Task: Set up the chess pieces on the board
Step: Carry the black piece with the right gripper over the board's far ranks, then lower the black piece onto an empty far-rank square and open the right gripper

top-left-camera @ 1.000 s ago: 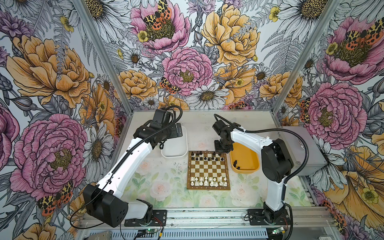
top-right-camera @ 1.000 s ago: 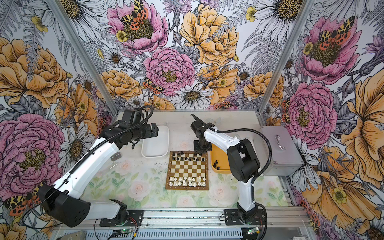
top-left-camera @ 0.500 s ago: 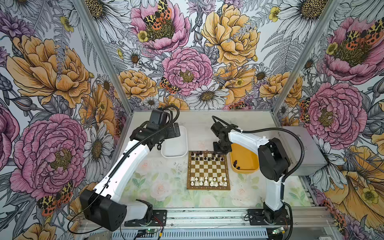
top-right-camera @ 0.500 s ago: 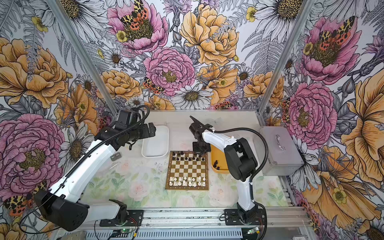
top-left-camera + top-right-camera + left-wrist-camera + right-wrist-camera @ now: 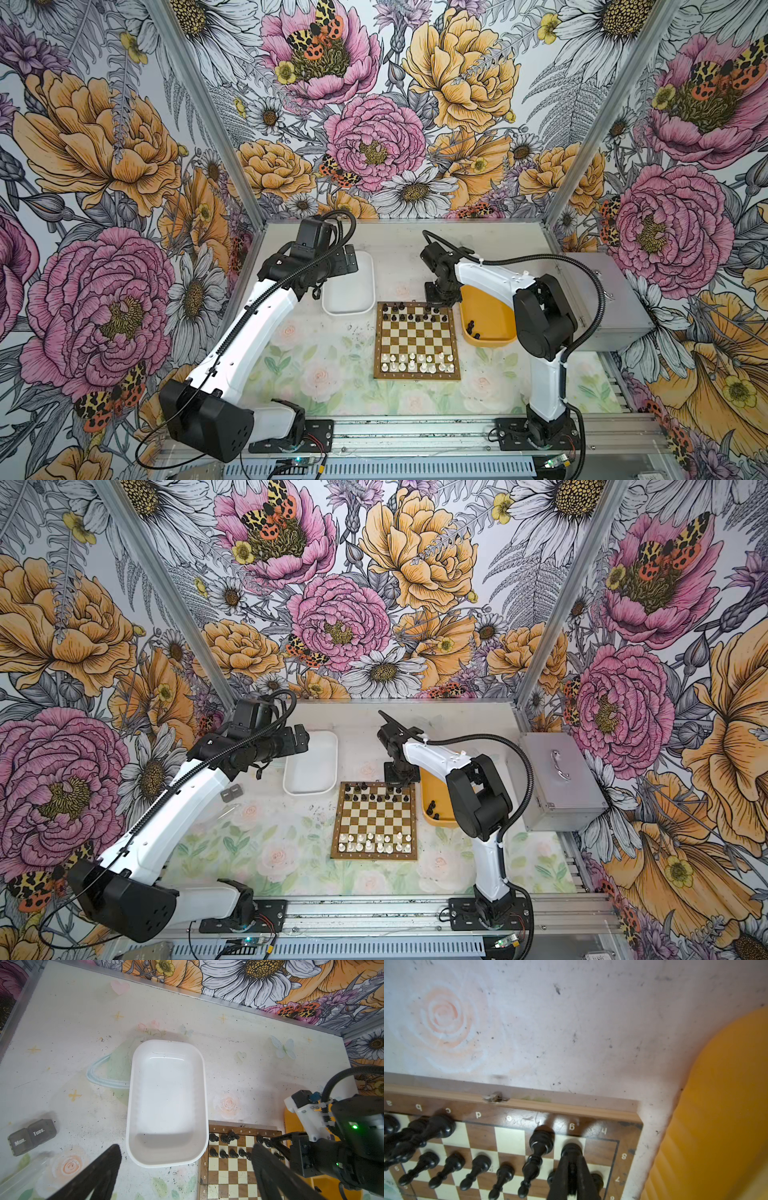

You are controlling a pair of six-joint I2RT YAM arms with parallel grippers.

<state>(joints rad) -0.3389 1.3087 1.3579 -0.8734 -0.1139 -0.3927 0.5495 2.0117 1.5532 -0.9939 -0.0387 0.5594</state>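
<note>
The right end effector (image 5: 572,1158) is pinched narrow on a black piece (image 5: 570,1147) standing at the g-file square of the far rank. The left end effector (image 5: 186,1147) hangs wide open, holding nothing, over the empty white tray (image 5: 133,1105). On the board (image 5: 417,340), the white pieces (image 5: 417,361) fill both near rows. The black pawn row looks nearly full, but the far rank shows gaps at d, e and h. A few black pieces (image 5: 473,330) remain in the yellow tray (image 5: 498,340) on the worktop (image 5: 324,374). Against a second earlier, both arms have shifted only slightly; no change in piece positions is discernible.
</note>
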